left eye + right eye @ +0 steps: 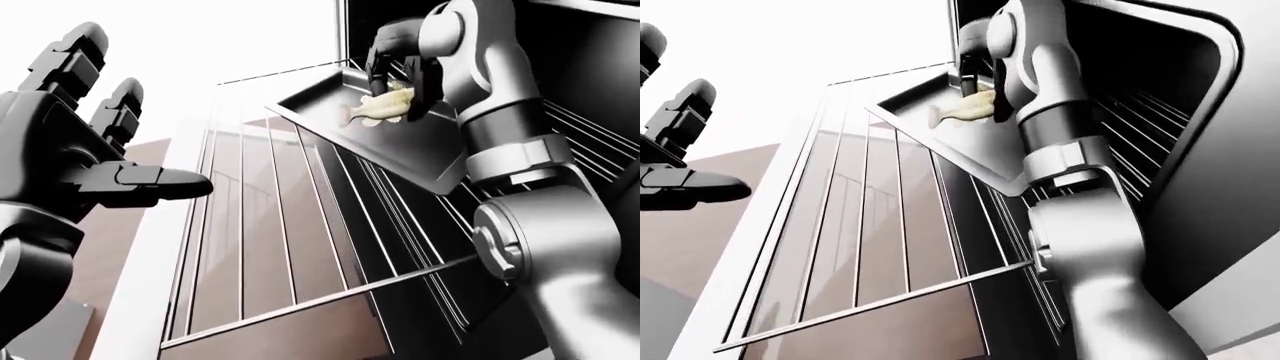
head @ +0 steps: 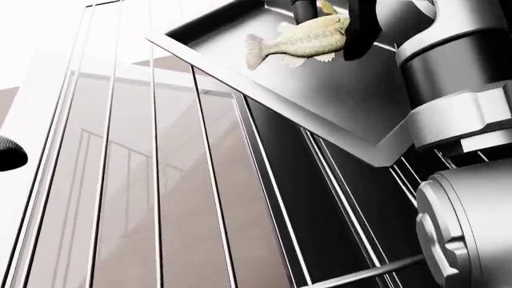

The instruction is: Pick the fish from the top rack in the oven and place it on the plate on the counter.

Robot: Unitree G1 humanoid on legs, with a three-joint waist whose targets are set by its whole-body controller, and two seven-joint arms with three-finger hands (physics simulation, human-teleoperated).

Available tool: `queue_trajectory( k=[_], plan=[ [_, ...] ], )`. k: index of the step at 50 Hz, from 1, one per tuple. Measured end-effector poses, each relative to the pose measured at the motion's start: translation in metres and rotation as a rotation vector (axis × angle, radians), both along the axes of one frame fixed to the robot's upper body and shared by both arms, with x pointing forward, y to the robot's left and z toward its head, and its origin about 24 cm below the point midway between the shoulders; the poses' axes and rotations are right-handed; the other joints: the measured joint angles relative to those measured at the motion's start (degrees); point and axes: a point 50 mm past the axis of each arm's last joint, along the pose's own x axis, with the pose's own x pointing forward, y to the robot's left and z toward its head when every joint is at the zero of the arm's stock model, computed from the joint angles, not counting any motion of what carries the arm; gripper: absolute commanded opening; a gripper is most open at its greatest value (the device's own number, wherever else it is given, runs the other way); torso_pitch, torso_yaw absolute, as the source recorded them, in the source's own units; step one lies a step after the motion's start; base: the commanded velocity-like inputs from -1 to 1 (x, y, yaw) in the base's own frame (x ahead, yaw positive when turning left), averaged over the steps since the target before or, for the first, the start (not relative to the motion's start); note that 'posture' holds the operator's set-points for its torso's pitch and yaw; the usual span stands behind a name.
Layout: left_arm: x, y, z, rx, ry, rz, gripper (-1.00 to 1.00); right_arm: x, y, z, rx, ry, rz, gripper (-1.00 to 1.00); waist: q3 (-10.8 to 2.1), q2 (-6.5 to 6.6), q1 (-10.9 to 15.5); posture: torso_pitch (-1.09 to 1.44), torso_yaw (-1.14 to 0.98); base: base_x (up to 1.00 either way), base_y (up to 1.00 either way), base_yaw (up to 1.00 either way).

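The pale fish [image 2: 300, 41] lies over a dark tray [image 2: 336, 102] on the pulled-out top rack [image 1: 270, 225] of the oven. My right hand [image 1: 400, 84] reaches in from the right, and its dark fingers [image 1: 428, 82] close round the fish's head end. The tail sticks out to the left. I cannot tell whether the fish still touches the tray. My left hand [image 1: 110, 142] is open and empty at the left of the left-eye view, well apart from the rack. The plate is not in view.
The oven's dark cavity [image 1: 1140, 75] with its side rails opens at the upper right. The rack's wires and front bar [image 1: 880, 300] stretch down to the lower left. My right forearm [image 1: 540, 247] fills the right side.
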Motion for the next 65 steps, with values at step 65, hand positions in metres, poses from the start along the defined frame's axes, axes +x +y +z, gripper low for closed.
queue_trajectory(
  k=[65],
  plan=[
    [-0.006, -0.008, 0.004, 0.015, 0.000, -0.021, 1.00, -0.046, 0.016, 0.040, 0.321, -0.091, 0.128, -0.99, 1.06, -6.17, 0.6, -0.16, 0.00, -0.55, 0.02, -0.14]
  ],
)
